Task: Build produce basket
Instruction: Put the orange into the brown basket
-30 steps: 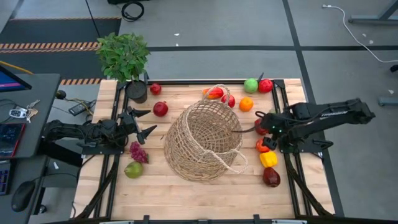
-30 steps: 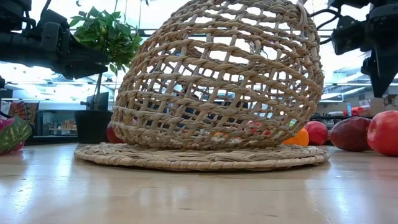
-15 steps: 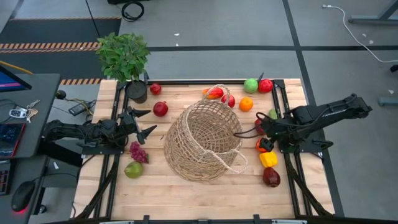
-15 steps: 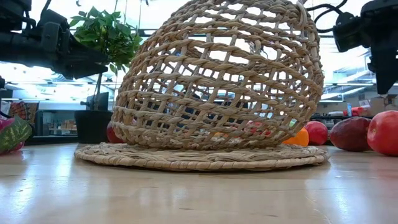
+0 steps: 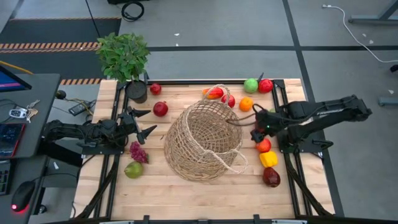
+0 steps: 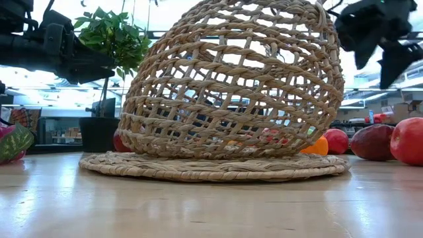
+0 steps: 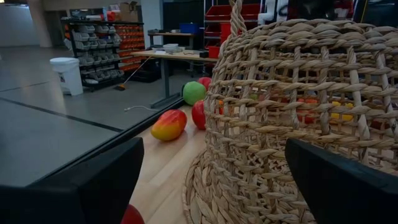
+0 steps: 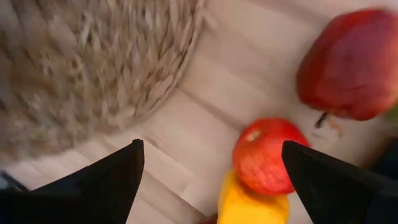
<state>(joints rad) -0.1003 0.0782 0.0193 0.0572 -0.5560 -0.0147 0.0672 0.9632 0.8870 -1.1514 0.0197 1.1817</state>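
The tan wicker basket [image 5: 202, 142] stands upright mid-table, its wide woven base [image 6: 211, 166] flat on the wood. Produce lies around it. My right gripper [image 5: 257, 129] hovers open at the basket's right side, pointing steeply down. In its wrist view a red apple [image 8: 264, 155], a yellow piece [image 8: 252, 202] and a dark red fruit [image 8: 348, 65] lie below it, untouched. My left gripper [image 5: 144, 122] waits open and level, left of the basket, pointing at its wall [image 7: 298, 112].
A mango [image 5: 214, 93], red, orange [image 5: 247, 104] and green [image 5: 250, 85] fruits lie beyond the basket. A pomegranate [image 5: 160, 109], grapes [image 5: 138, 151] and a green fruit [image 5: 133, 169] lie on the left. A potted plant [image 5: 124, 57] stands at the far-left corner.
My right gripper has risen a little, gone toward the basket and rolled about its own pointing line, staying open. The basket and the produce have kept still.
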